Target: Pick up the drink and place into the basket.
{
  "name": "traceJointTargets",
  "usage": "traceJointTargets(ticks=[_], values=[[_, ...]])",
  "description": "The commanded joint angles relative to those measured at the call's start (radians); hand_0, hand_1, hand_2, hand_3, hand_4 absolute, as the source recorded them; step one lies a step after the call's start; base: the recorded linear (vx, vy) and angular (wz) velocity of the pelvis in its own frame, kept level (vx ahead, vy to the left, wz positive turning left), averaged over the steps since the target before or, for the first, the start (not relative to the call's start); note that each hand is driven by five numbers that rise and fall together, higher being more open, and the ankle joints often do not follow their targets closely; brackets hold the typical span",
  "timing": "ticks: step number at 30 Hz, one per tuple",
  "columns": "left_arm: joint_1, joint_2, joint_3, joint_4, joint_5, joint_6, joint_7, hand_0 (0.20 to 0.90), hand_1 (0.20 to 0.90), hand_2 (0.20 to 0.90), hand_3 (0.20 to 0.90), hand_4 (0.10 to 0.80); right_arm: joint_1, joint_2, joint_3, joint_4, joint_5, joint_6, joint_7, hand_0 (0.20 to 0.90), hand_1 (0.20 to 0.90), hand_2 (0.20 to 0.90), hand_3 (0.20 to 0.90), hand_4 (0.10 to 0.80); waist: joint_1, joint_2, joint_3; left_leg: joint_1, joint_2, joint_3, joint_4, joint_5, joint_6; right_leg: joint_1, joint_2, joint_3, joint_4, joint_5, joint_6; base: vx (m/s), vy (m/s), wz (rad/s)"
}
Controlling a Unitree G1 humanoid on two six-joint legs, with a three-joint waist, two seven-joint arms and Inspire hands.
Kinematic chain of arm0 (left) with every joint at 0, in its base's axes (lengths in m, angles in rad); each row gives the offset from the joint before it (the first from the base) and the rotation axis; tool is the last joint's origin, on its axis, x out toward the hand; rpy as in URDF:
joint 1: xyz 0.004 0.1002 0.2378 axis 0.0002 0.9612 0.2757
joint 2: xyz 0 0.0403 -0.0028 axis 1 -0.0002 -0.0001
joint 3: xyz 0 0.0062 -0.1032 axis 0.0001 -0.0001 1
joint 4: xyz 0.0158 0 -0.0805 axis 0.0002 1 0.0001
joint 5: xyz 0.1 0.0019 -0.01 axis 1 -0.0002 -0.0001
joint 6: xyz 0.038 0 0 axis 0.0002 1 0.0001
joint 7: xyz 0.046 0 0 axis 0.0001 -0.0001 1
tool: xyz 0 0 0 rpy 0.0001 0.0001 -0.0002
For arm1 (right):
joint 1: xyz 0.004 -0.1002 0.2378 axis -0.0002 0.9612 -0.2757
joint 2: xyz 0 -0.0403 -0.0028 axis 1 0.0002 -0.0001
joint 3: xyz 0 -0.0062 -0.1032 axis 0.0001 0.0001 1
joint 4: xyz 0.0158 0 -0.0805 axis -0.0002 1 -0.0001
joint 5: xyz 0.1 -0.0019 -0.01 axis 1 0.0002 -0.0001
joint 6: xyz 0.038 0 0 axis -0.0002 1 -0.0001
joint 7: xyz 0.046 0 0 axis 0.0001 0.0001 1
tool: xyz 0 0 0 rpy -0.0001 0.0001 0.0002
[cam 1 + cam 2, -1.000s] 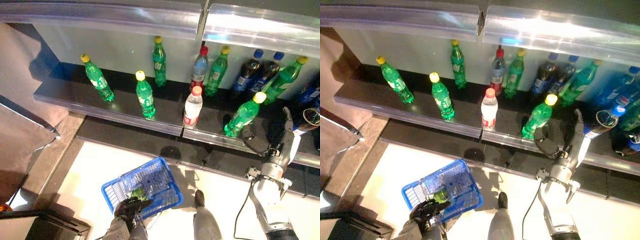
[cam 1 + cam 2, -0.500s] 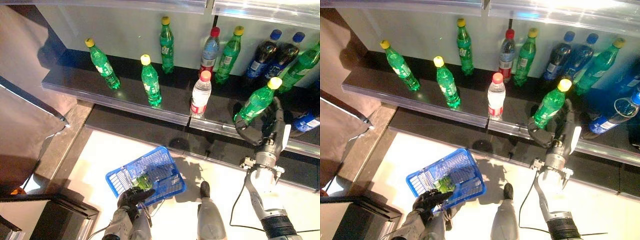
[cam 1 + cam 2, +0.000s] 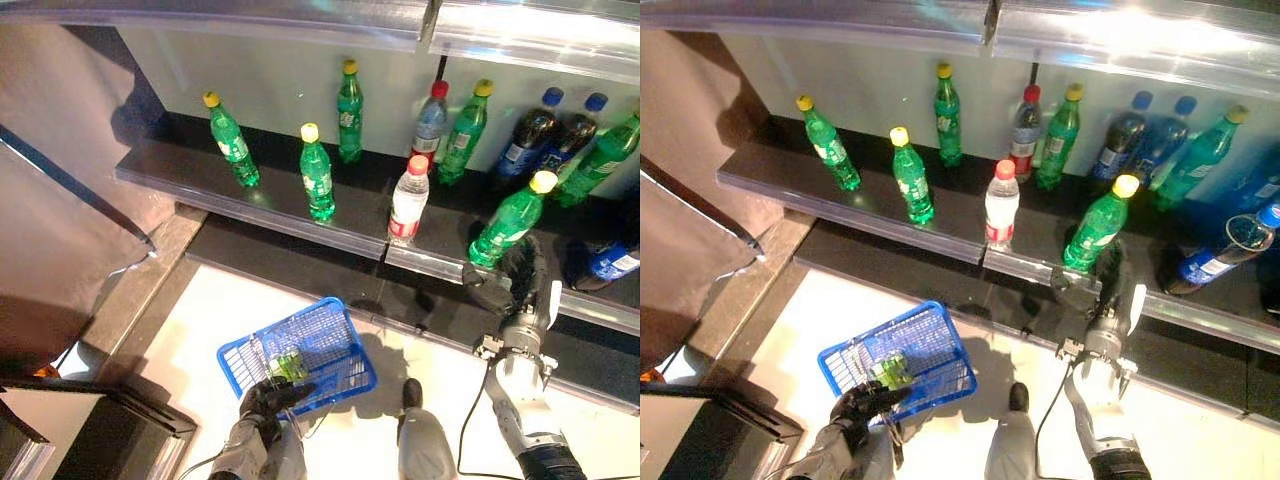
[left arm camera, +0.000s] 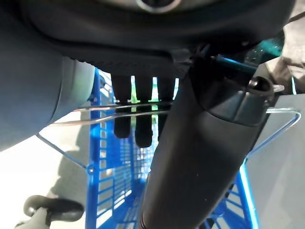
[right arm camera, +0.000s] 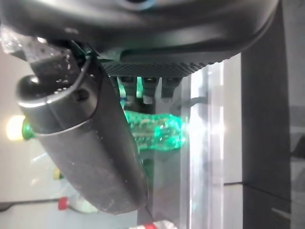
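The green bottle with the yellow cap stands at the front edge of the shelf, right of centre in the frame, leaning a little. The right hand is right at its base, thumb on one side, fingers on the other. In the right wrist view the fingers are still open beside the green body, but whether they are touching it I cannot tell. So this looks like the reach, not yet the grasp. Lower centre, the left hand is curled round the wire handle of the blue basket, which already holds a green bottle. Next, I reckon: close the fingers on the bottle, lift clear of the shelf lip and the clear bottle alongside, then swing down-left to the basket.
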Motion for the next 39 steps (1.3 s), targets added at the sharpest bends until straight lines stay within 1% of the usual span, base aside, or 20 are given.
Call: traceJointTargets(ticks=[1,6,13,24,30,39], values=[[0.264,0.146,-0.034,-0.017,0.041,0.021,0.012,0.3,0.3,0.3,0.2,0.1,-0.076,-0.015,-0.063,-0.073,-0.005,-0.067,-0.023,0.9,0.9,0.9,0.9,0.8,0.073,-0.045,-0.053,-0.185,-0.069,-0.03,0.083,0.283,0.046,0.121,0.014,-0.072,-0.049,-0.018,-0.068,0.061,-0.026,0.12],[0.267,0.152,-0.051,-0.016,0.038,0.018,-0.009,0.3,0.3,0.3,0.2,0.1,-0.143,-0.053,-0.072,-0.031,0.004,-0.051,-0.035,0.9,0.9,0.9,0.9,0.8,0.086,-0.027,-0.044,-0.199,-0.078,-0.058,0.084,0.305,0.039,0.108,0.016,-0.077,-0.033,-0.023,-0.071,0.043,-0.01,0.05],[0.259,0.163,-0.086,-0.024,0.024,-0.001,-0.028,0.3,0.3,0.3,0.2,0.1,-0.23,-0.09,-0.082,0.015,0.023,-0.038,-0.053,0.9,0.9,0.9,0.9,0.8,0.099,-0.01,-0.023,-0.222,-0.088,-0.088,0.085,0.31,0.036,0.081,0.013,-0.08,-0.009,-0.028,-0.071,0.011,-0.015,0.03],[0.232,0.18,-0.112,-0.019,-0.005,-0.008,-0.037,0.3,0.3,0.3,0.2,0.1,-0.32,-0.139,-0.08,0.014,0.013,-0.019,-0.083,0.9,0.9,0.9,0.9,0.8,0.096,0.01,0.019,-0.247,-0.097,-0.106,0.08,0.318,0.029,0.047,0.009,-0.074,0.001,-0.027,-0.067,-0.011,-0.002,0.02],[0.218,0.192,-0.132,-0.025,-0.029,-0.012,-0.042,0.3,0.3,0.3,0.2,0.1,-0.374,-0.186,-0.081,0.037,0.034,0.002,-0.058,0.9,0.9,0.9,0.9,0.8,0.095,0.024,0.051,-0.264,-0.105,-0.119,0.072,0.326,0.027,0.024,0.01,-0.068,0.006,-0.024,-0.068,-0.033,-0.01,0.02],[0.198,0.202,-0.154,-0.032,-0.052,-0.019,-0.039,0.3,0.3,0.3,0.2,0.1,-0.466,-0.232,-0.063,0.082,0.052,-0.009,-0.081,0.9,0.9,0.9,0.9,0.8,0.103,0.032,0.079,-0.269,-0.103,-0.125,0.054,0.33,0.022,0.017,0.013,-0.07,0.0,-0.028,-0.07,-0.034,-0.027,-0.05]])
